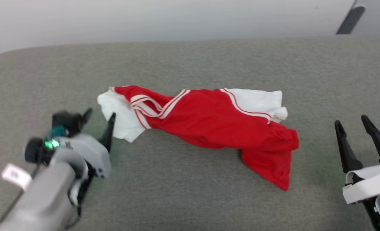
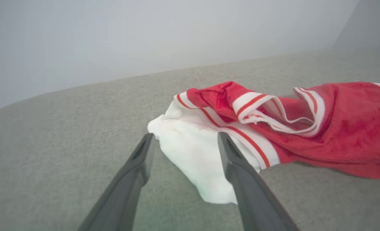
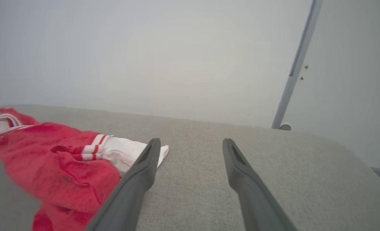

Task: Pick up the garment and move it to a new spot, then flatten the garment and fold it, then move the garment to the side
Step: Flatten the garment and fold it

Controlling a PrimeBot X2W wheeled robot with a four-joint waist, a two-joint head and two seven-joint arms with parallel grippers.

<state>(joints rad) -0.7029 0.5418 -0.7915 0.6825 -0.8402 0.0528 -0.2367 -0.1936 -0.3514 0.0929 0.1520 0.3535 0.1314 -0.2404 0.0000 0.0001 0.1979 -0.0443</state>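
The garment (image 1: 209, 122) lies bunched and twisted across the middle of the grey cushioned surface, red with white sleeves at both ends and striped trim. My left gripper (image 1: 100, 118) stands open just left of its white left sleeve (image 2: 193, 154), nothing between the fingers; in the left wrist view the sleeve lies beyond the fingertips. My right gripper (image 1: 352, 123) is open at the lower right, apart from the garment's red hem (image 3: 58, 173), which lies to the left of its fingers in the right wrist view. The lettering is hidden in the folds.
The grey padded surface (image 1: 183, 192) stretches wide, with its rounded back edge against a pale wall (image 1: 164, 19). A thin grey pole (image 3: 292, 77) stands behind the surface at the far right.
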